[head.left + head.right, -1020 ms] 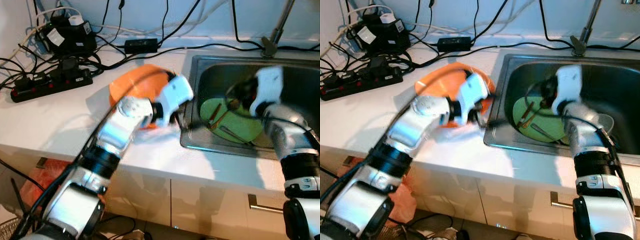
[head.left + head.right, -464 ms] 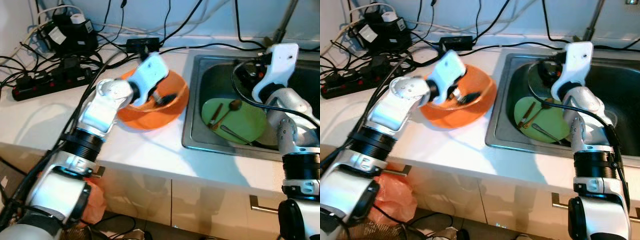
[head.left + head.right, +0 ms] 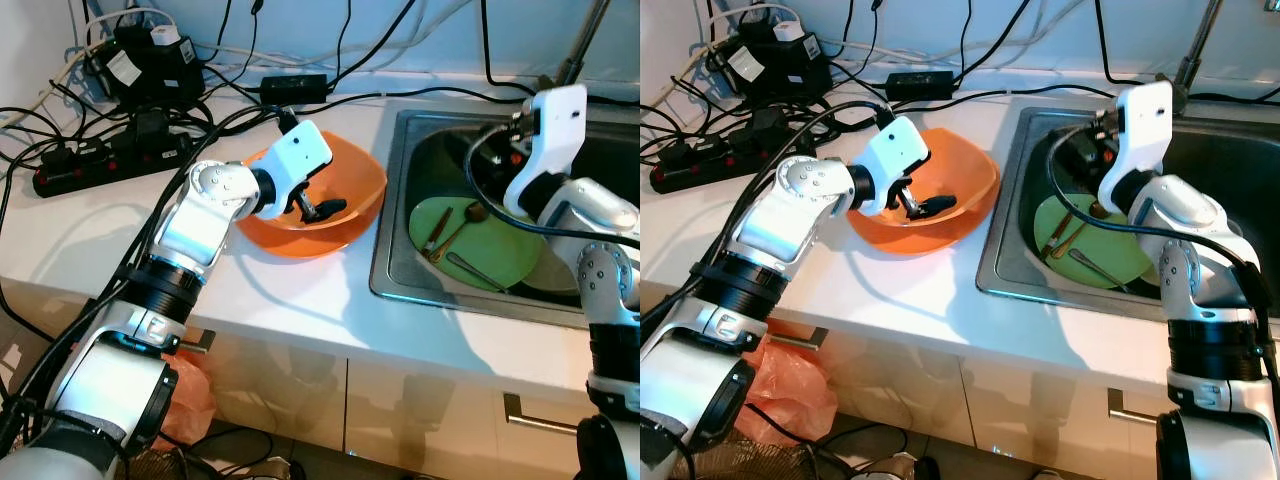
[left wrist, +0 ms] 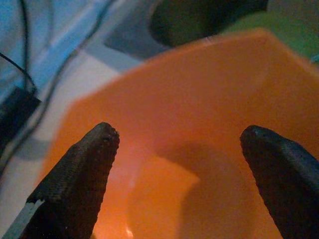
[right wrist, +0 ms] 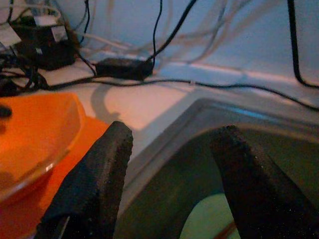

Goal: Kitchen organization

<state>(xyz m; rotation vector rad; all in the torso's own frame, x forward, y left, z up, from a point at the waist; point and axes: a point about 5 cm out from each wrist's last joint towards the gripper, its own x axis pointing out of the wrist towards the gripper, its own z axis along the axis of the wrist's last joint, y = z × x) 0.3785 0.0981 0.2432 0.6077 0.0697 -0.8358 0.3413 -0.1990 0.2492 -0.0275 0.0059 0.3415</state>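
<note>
Since the half-second-earlier frame, the left gripper (image 3: pixel 322 208) has sunk slightly deeper into the wide orange plastic bowl (image 3: pixel 355 178), and the bowl sits flatter, less tipped toward the sink. Left fingers are spread, both tips (image 4: pixel 84 169) hovering over the bowl's bare interior with nothing pinched between them. Judgement: the arm is either releasing the bowl after repositioning it or feeling for its rim.

Bowl location: centre of the head frame, on the white countertop (image 3: pixel 120 240), its right rim just beside the edge of the stainless steel sink (image 3: pixel 392 230).

Right gripper (image 5: pixel 169 164) hovers above the sink's upper left corner, fingers spread and empty, aimed toward the sink's back left corner and the wall. Below it in the basin lies a round green plate (image 3: pixel 490 250) carrying a brown-handled spoon (image 3: pixel 462 222) and other cutlery, too small to identify.

Clearances: upper left of the frame is crowded with a black power strip (image 3: pixel 100 160), adapters and trailing black cables (image 3: pixel 240 110); one cable runs close behind the bowl. Open counter lies toward the lower left and along the front edge. Sink lip restricts any push rightward.
</note>
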